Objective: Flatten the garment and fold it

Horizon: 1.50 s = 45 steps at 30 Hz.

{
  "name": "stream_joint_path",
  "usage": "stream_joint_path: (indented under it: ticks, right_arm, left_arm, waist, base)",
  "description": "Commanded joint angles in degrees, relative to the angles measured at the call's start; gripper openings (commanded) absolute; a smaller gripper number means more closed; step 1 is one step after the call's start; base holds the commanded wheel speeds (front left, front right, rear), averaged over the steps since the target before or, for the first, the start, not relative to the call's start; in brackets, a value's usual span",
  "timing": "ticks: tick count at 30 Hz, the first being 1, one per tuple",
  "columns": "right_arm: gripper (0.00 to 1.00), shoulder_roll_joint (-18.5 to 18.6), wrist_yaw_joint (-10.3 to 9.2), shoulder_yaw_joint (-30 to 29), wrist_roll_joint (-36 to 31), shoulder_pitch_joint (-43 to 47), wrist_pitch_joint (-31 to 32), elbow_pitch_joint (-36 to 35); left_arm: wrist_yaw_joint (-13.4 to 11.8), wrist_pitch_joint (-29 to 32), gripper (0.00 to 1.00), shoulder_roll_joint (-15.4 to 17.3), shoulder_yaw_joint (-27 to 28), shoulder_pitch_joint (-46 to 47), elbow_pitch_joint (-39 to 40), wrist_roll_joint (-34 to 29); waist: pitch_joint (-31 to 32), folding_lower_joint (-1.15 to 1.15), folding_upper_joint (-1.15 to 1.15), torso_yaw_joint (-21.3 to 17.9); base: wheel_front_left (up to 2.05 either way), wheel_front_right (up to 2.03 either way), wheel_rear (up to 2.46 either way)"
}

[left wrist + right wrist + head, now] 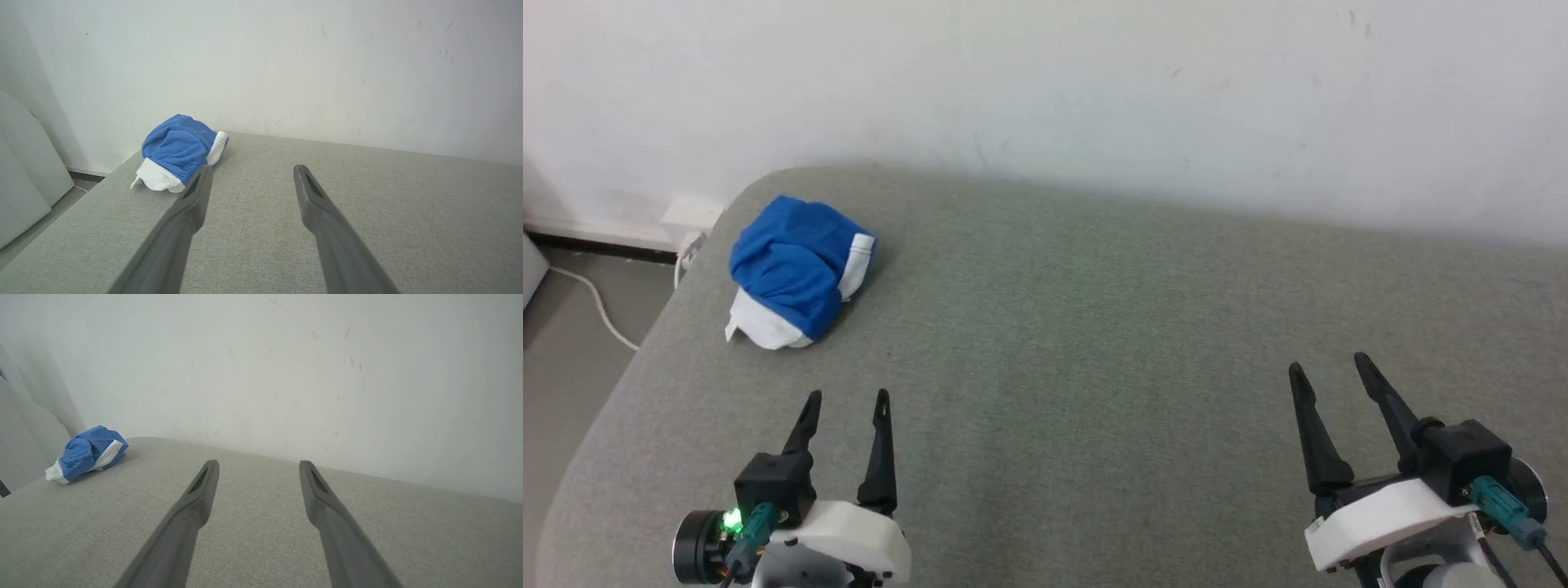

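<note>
Garment (796, 269) crumpled (blue, white trim) | cushion (1094, 367), far-left corner | untouched

All three of my feeds are bright, with even, diffuse light. In the head view the white wall (1045, 82) is evenly lit, and a soft dark band of shadow runs along the far edge of the grey fabric pad (1094, 367). Near the pad's far left corner, the crumpled blue garment (796, 265) throws a faint, blurred shadow to its right. A small green light (733, 518) glows low on the left arm.

In the wrist views the left gripper (251, 173) fingers (179, 228) and the right gripper (258, 465) look washed-out grey and go soft close to the lens. Colours are paler there, the wall dims toward the left edge, and the pad's far edge looks tilted and slightly bowed.
</note>
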<state>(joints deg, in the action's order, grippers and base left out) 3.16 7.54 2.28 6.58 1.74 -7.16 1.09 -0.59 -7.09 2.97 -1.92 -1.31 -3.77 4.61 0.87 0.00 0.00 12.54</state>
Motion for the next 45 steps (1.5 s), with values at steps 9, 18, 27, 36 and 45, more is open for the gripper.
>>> stream_joint_path:
  ticks: [9, 18, 27, 36, 45]
  right_arm:
    - [1.00, -0.15, -0.03, 0.74, 1.32, 0.80, -1.46, 1.20]
    - [1.00, -0.17, -0.03, 1.97, 2.19, 1.05, -2.53, 1.99]
    - [1.00, -0.20, -0.04, 3.02, 2.67, 1.14, -3.61, 2.65]
    - [1.00, -0.22, -0.04, 3.59, 3.88, 1.58, -4.69, 3.05]
    - [1.00, -0.24, -0.05, 3.85, 4.79, 1.84, -5.76, 3.27]
  left_arm:
    - [-0.05, -1.52, 1.00, -0.05, -0.48, -1.25, -0.73, 1.20]
    - [-0.05, -2.59, 1.00, -0.06, -0.80, -1.77, -1.02, 1.68]
    - [-0.14, -3.67, 1.00, -0.07, -1.07, -2.13, -1.13, 2.37]
    - [-0.31, -4.75, 1.00, -0.08, -1.04, -2.52, -1.44, 3.14]
    - [-0.10, -5.83, 1.00, -0.08, -1.60, -2.38, -1.85, 4.05]
  waist:
    - [0.32, 0.00, 0.00, 3.65]
    - [0.65, 0.00, 0.00, 6.66]
    - [0.67, 0.00, 0.00, 9.47]
    - [1.08, 0.00, 0.00, 11.89]
    - [0.91, 0.00, 0.00, 14.50]
  base:
    - [0.00, 0.00, 0.00]
    - [0.00, 0.00, 0.00]
    - [0.00, 0.00, 0.00]
    - [0.00, 0.00, 0.00]
    - [0.00, 0.00, 0.00]
